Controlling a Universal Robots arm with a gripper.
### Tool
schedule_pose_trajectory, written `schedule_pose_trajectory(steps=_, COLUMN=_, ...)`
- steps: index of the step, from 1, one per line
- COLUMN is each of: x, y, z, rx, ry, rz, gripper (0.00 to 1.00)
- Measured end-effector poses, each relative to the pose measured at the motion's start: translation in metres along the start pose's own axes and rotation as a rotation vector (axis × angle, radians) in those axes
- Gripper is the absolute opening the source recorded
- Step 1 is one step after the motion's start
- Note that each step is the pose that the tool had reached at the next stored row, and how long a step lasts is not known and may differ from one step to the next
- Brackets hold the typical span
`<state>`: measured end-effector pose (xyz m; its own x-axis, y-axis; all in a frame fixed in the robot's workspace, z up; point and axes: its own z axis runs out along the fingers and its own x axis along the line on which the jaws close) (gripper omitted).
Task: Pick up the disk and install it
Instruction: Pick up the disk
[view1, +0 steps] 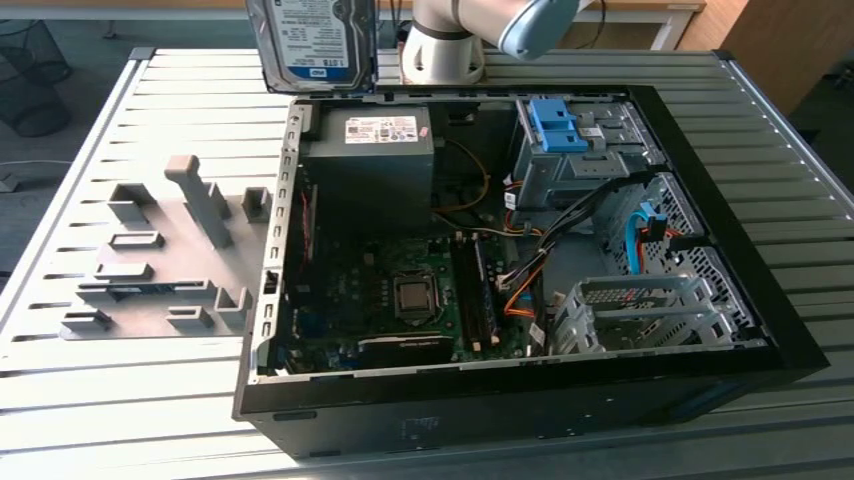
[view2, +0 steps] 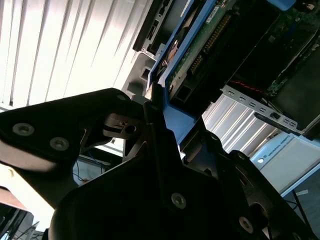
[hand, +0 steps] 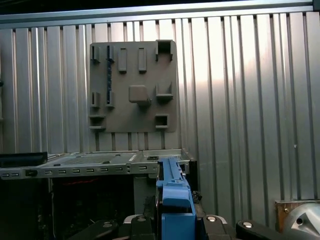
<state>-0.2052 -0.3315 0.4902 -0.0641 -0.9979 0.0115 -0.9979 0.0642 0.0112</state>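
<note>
The disk (view1: 310, 40), a single drive, hangs clamped edgewise in the gripper (hand: 172, 222); one open computer case (view1: 534, 420) lies below it.

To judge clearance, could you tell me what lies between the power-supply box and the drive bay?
In the exterior view, loose orange and black cables run between the power-supply box and the drive bay.

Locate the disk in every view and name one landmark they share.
Exterior view: disk raised, label showing, beyond the computer case.
Second wrist view: disk edge-on, circuit board showing, between table and case.
First wrist view: disk's blue rail edge-on, before the case.
Shared landmark: the slatted table.
</note>
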Motion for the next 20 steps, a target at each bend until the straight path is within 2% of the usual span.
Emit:
schedule_pose_trajectory(steps=3, x=0.0049, y=-0.0006, z=0.0001, rx=0.0001, ry=0.0002, rz=0.0, gripper=0.36)
schedule_pose_trajectory(steps=10, x=0.006, y=-0.0052, z=0.0, rx=0.0, ry=0.0003, rz=0.0, gripper=0.36)
schedule_pose_trajectory(steps=17, x=0.0048, y=-0.0233, z=-0.0002, rx=-0.0001, ry=0.0003, rz=0.0, gripper=0.36)
schedule_pose_trajectory(steps=20, x=0.0041, y=-0.0349, z=-0.0003, rx=0.0, ry=0.0002, rz=0.0, gripper=0.36)
